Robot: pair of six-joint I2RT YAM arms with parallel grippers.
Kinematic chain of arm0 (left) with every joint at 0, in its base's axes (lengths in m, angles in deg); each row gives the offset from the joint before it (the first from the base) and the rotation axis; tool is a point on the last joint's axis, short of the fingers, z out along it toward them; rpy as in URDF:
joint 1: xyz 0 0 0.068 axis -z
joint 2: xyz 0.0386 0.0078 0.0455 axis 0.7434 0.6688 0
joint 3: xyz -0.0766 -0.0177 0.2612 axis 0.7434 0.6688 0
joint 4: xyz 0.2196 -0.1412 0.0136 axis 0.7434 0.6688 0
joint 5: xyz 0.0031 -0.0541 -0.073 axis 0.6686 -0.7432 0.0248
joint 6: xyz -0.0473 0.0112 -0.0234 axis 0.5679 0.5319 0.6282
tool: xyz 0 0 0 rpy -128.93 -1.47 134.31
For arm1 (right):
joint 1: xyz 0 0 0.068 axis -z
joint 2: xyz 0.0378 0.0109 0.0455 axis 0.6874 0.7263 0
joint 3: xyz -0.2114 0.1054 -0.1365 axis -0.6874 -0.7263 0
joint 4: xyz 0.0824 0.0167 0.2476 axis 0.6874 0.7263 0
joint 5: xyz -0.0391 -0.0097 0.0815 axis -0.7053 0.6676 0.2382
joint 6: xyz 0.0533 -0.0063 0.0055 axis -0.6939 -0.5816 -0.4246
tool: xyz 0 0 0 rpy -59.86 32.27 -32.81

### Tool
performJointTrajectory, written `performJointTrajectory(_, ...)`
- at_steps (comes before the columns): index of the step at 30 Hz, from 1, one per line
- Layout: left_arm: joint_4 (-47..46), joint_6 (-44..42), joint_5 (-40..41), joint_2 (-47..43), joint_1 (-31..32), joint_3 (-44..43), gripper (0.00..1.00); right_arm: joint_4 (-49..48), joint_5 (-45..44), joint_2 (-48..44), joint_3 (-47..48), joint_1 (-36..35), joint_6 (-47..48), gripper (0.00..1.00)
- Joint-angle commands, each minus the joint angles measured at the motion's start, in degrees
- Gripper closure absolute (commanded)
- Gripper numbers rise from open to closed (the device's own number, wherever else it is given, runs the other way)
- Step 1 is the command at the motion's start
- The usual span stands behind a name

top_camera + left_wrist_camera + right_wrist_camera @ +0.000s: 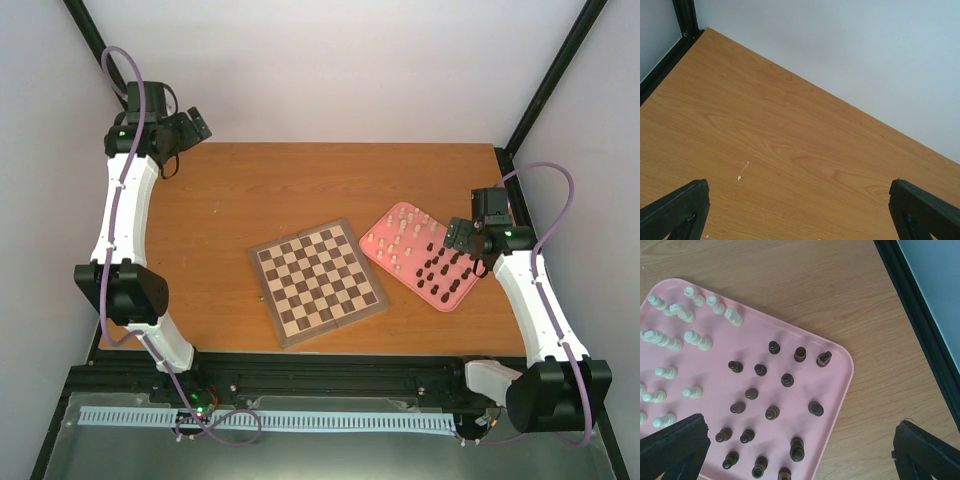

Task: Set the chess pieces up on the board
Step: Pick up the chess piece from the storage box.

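Black fingers of the right gripper frame the bottom of its wrist view. They are spread wide, hold nothing, and hang over the pink tray.

Note the chess pieces: tiny figurines, all those in view standing on the tray. The dark brown pieces are grouped toward the tray's rounded corner under the gripper. The pale cream pieces are on the other half.

Locate the board at the middle of the table: square, light and dark checks, brown border, turned at an angle. The tray sits just beside its right side; you cannot tell whether they touch.

The left gripper is likewise spread and holds nothing, over bare wood at the far left corner, well apart from the board. A small white fleck marks the wood there.
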Motion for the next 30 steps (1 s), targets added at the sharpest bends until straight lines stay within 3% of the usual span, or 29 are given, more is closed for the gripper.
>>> performJointTrajectory(1,1.4,0.33,-0.73,0.51,-0.63,-2.69,0.0,0.69,-1.33,-0.3,0.98,0.57,-0.55,0.0)
performJointTrajectory(15,2.36,0.27,-1.64,1.83,-0.62,-3.69,0.0,8.62,-3.88,4.68,5.19,0.57,-0.46,0.01)
performJointTrajectory(21,3.33,-0.07,-2.7,2.22,-0.53,-2.57,0.0,10.82,-0.68,3.16,2.8,0.56,-1.93,0.14)
performJointTrajectory(26,3.54,-0.34,-4.26,2.01,-0.53,-0.04,0.0,13.8,-0.11,6.01,2.83,0.79,-4.22,0.34)
performJointTrajectory(30,3.59,-0.56,-5.68,2.42,-0.44,1.12,0.0,13.58,0.26,8.0,1.6,1.71,-5.2,0.38)
